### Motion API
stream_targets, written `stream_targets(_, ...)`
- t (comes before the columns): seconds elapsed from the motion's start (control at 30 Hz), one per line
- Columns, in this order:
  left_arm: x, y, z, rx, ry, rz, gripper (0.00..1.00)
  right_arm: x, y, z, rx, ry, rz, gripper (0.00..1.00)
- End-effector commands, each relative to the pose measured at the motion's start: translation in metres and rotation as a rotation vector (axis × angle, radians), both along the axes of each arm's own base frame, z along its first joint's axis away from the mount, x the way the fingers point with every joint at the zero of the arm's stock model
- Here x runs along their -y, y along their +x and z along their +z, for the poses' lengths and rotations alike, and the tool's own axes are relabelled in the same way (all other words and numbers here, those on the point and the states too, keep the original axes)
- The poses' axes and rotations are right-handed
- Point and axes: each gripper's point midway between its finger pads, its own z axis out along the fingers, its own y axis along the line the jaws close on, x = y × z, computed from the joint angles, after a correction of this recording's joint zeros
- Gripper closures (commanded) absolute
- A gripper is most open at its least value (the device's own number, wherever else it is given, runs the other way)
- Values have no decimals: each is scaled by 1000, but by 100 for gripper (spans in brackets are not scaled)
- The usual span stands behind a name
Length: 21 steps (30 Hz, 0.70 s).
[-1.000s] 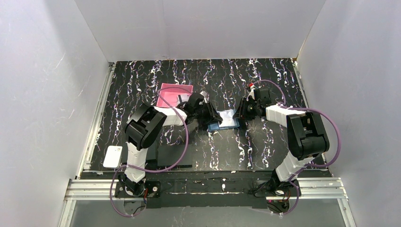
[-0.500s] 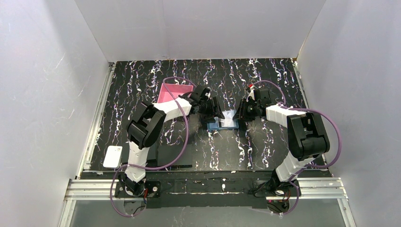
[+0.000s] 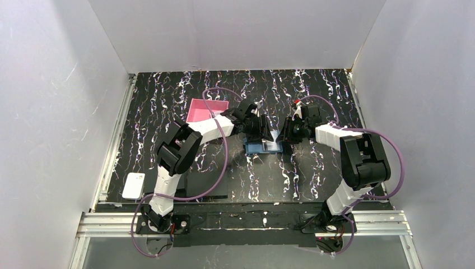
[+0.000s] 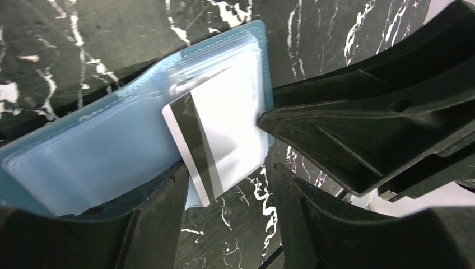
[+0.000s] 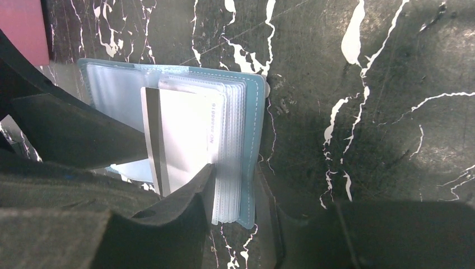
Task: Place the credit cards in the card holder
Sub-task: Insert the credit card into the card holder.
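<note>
A white credit card with a black stripe sticks out of a clear sleeve of the open blue hinged case. My left gripper is open, with one jaw on each side of the card's near corner. My right gripper is shut on the case's stacked sleeves and cover edge. From above, both grippers meet over the case, left gripper and right gripper. The pink card holder lies behind and left, and its inside is too small to read. Another pale card lies at the front left.
A flat black pad lies near the left arm's base. The left arm's purple cable loops over the table. White walls close in the back and both sides. A metal rail runs along the left edge.
My left gripper has opened wider at the blue case and now straddles the striped card. The right gripper has stayed on the case.
</note>
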Motion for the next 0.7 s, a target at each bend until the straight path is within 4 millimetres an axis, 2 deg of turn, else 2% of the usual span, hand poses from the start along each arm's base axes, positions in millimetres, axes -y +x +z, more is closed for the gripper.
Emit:
stream_targets(0.0,16,-7,2,35,11,-65,45,-9,-8,5,-16,42,34,61)
stream_targets(0.43,22,-4,2,38,32,-124,41,2,-1,20,-9,129,-19,48)
stream_targets(0.67,8,-4,18,45,15,-95,35,12,8,32,-3,186,-70,41)
